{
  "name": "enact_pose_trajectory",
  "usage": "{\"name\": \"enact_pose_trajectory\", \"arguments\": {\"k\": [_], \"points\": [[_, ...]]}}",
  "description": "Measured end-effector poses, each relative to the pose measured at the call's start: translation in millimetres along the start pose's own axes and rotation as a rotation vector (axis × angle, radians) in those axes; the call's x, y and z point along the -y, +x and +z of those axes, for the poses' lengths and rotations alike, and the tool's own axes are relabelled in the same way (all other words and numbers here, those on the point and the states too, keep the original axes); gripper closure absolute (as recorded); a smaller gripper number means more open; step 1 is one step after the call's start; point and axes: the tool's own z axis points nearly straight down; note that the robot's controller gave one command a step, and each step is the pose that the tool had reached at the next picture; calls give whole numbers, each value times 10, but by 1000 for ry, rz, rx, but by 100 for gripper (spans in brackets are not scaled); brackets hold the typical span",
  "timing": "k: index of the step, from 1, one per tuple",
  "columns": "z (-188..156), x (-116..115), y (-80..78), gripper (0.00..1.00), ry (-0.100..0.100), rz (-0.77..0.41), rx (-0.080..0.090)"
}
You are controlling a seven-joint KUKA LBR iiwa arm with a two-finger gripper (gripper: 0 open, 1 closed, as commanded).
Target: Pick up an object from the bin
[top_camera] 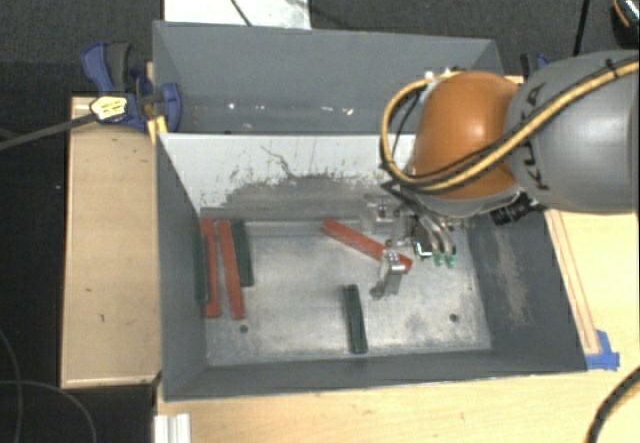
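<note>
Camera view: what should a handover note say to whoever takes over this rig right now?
Gripper: low in the bin's right half, at the right end of the slanted red stick; a hold is not confirmed.
Other things: a dark green stick lies near the front wall, and a bundle of red and dark sticks along the left wall.
Done: nothing is lifted clear.
Left: secure one thing and raise it out.

Scuffed matt grey metal bin (300,303); smooth, slightly glossy orange wrist cover (465,131).
</note>
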Motion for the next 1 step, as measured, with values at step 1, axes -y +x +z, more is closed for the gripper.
{"name": "enact_pose_trajectory", "arguments": {"k": [1], "points": [[815,386,-389,0,1,94,6]]}}
